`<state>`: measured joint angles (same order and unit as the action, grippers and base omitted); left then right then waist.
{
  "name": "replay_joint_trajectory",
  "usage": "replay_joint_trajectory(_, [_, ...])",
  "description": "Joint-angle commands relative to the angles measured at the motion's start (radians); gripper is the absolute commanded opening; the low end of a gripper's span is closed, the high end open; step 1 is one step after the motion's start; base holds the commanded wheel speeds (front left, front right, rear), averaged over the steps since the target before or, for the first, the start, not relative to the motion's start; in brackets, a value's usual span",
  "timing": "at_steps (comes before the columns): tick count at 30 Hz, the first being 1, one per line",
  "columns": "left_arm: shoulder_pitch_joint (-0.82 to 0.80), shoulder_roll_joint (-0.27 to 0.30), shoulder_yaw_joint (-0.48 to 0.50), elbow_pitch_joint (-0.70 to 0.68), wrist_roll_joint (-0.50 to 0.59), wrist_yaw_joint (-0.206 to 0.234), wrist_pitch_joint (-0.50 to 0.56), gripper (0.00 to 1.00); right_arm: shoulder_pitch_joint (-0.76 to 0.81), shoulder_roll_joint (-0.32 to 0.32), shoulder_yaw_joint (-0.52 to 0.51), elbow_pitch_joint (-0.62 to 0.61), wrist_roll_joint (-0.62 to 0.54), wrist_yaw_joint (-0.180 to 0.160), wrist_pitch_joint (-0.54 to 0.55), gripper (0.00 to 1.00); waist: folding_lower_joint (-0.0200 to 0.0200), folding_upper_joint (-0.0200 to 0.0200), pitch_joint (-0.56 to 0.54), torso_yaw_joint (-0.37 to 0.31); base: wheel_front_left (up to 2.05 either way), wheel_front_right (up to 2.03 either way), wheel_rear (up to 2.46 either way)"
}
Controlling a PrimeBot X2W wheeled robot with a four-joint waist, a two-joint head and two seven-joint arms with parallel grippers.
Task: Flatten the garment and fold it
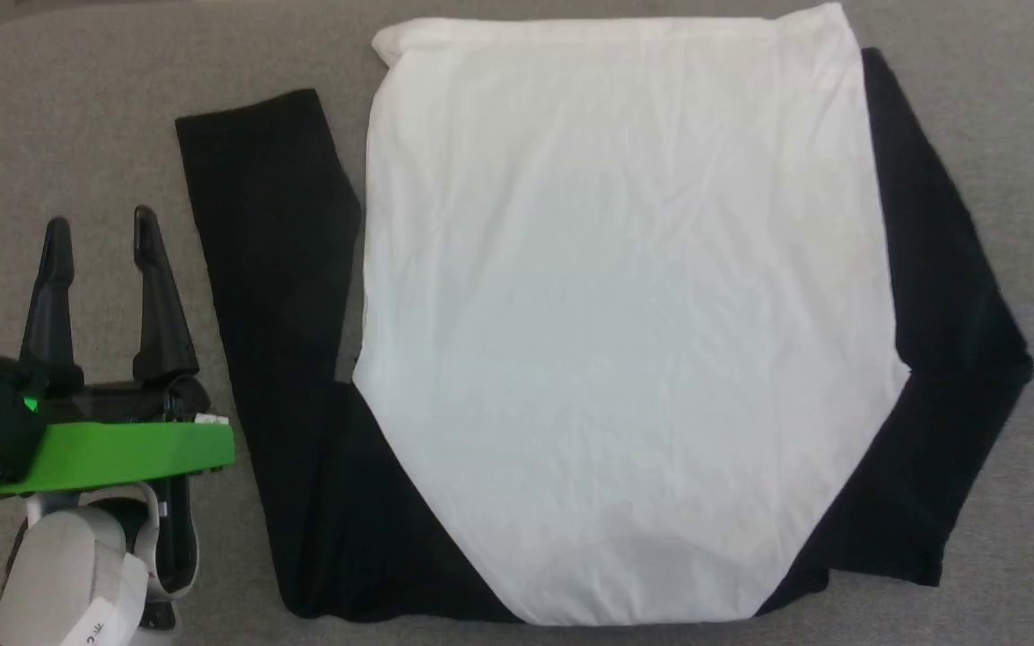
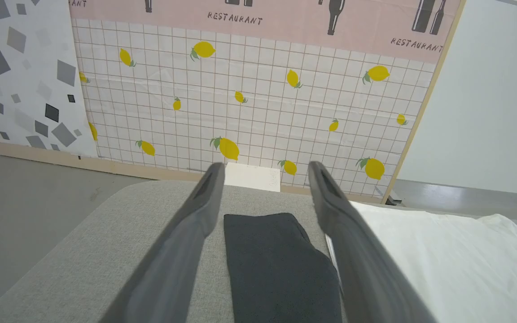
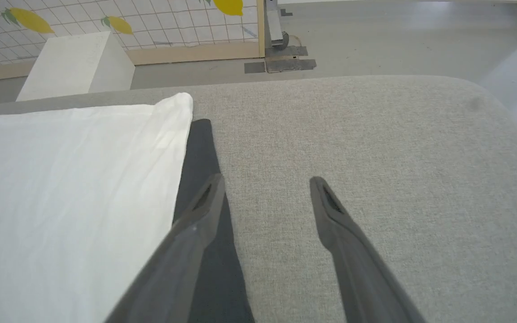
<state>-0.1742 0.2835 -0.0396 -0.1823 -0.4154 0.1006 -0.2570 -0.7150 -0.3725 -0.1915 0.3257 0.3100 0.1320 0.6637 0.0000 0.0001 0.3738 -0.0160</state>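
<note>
Position of the garment (image 1: 625, 314): spread flat on the grey padded surface (image 1: 77, 135), white body panel uppermost, lying between the two grippers.

Left gripper (image 1: 101, 221): fingers spread apart, nothing between them. It sits just to the left of the left black sleeve (image 1: 266, 269) and does not touch the cloth. In the left wrist view, the cuff end of that sleeve lies ahead of the gripper, framed between its two fingers. The white panel lies off to the side of its right finger.

Right gripper (image 3: 266, 179): fingers spread apart, nothing held. In the right wrist view, its left finger crosses over the narrow visible strip of the right black sleeve (image 3: 200, 148). Its right finger is over bare surface. The white panel lies to the left of this gripper.

Beyond the left gripper's fingertips stands a wall panel (image 2: 258, 103) printed with lemons. A white box (image 3: 74, 63) stands on the floor ahead and to the left of the right gripper.
</note>
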Motion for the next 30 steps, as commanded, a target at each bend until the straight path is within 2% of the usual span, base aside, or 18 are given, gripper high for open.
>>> replay_joint_trajectory(1, [-0.024,-0.012,0.008,-0.009,0.022,-0.015,-0.004,1.0,-0.043,-0.007,0.015,0.026,-0.015,-0.001,0.013,1.0,0.0,-0.0001,0.104,0.042,0.0,0.0,0.0])
replay_joint_trajectory(11, [-0.053,-0.109,0.05,-0.028,0.088,-0.092,-0.005,1.0,-0.25,-0.045,0.143,0.15,-0.108,-0.001,0.112,1.0,0.0,-0.0001,0.221,0.105,0.0,0.0,0.0])
replay_joint_trajectory(20, [-0.064,-0.173,0.086,-0.009,0.12,-0.144,-0.005,1.0,-0.28,-0.062,0.22,0.234,-0.116,-0.001,0.173,1.0,0.0,-0.0001,0.249,0.122,0.0,0.0,0.0])
replay_joint_trajectory(21, [-0.063,-0.177,0.09,-0.007,0.122,-0.147,-0.005,1.0,-0.277,-0.059,0.217,0.243,-0.106,-0.001,0.185,0.49,0.0,-0.0001,0.246,0.12,0.0,0.0,0.0])
replay_joint_trajectory(22, [-0.062,-0.181,0.094,-0.003,0.125,-0.151,-0.005,1.0,-0.274,-0.055,0.208,0.251,-0.094,-0.001,0.191,0.13,0.0,-0.0001,0.242,0.118,0.0,0.0,0.0])
replay_joint_trajectory(23, [-0.061,-0.185,0.096,0.0,0.126,-0.155,-0.005,1.0,-0.271,-0.055,0.202,0.256,-0.088,-0.001,0.196,0.0,0.0,-0.0001,0.239,0.116,0.0,0.0,0.0])
replay_joint_trajectory(25, [-0.057,-0.191,0.103,0.007,0.132,-0.16,-0.005,1.0,-0.265,-0.055,0.186,0.259,-0.081,-0.001,0.201,0.0,0.0,-0.0001,0.228,0.109,0.0,0.0,0.0])
replay_joint_trajectory(30, [-0.05,-0.205,0.111,0.023,0.14,-0.175,-0.005,1.0,-0.246,-0.059,0.055,0.247,-0.087,-0.001,0.125,0.0,0.0,-0.0001,0.175,0.092,0.0,0.0,0.0])
